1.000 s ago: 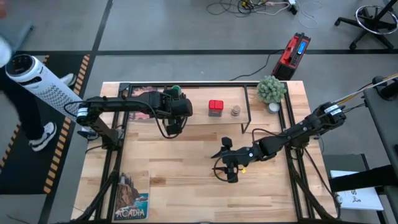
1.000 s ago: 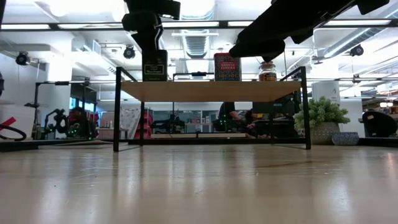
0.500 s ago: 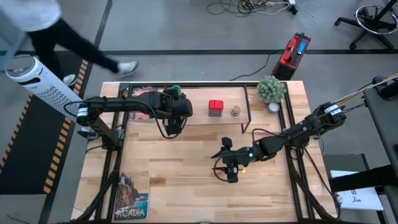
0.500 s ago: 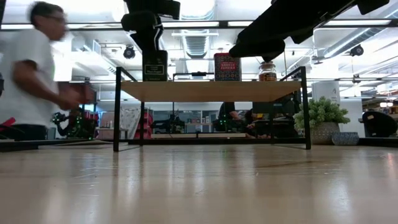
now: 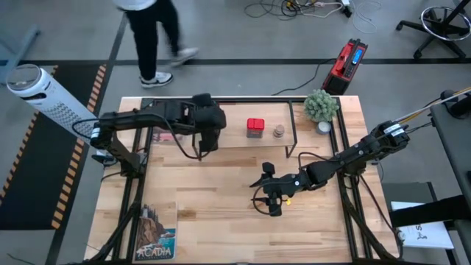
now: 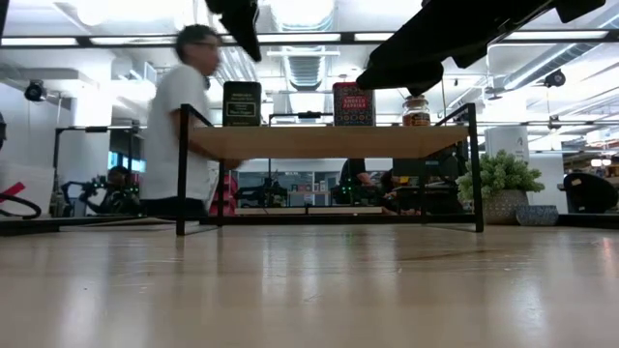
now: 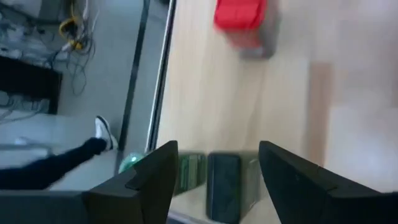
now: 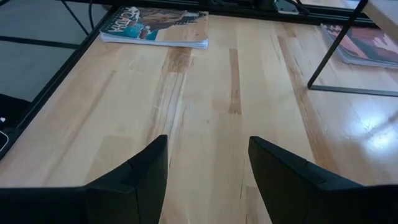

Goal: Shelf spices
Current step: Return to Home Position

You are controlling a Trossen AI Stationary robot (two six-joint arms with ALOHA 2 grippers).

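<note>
Left claw (image 7: 217,152): fingers spread wide with nothing between them, hanging above one end of the shelf (image 6: 329,141).
Straight below the left claw: the green-capped jar (image 7: 132,163) and the squat dark jar (image 6: 242,103) stand just beside each other on the board. Both are free of the fingers. The green-capped one does not show in the low view.
Along the board from the left claw: the red square tin (image 6: 353,103) stands upright. The tiny tan round jar (image 6: 416,111) stands near it on the side away from the claw.
Right claw (image 8: 208,149): fingers spread and empty, low over bare worktop (image 8: 205,81) in front of the shelf, well apart from every container.
Done: all four spices appear to stand on the shelf top.
Left: no placing seems to remain. Judging by the poses, only drawing both arms back to rest is outstanding.
Farther out: a potted plant (image 5: 321,105) sits past the shelf end nearer the right claw, and a person (image 5: 151,29) walks on the floor behind the worktop.
</note>
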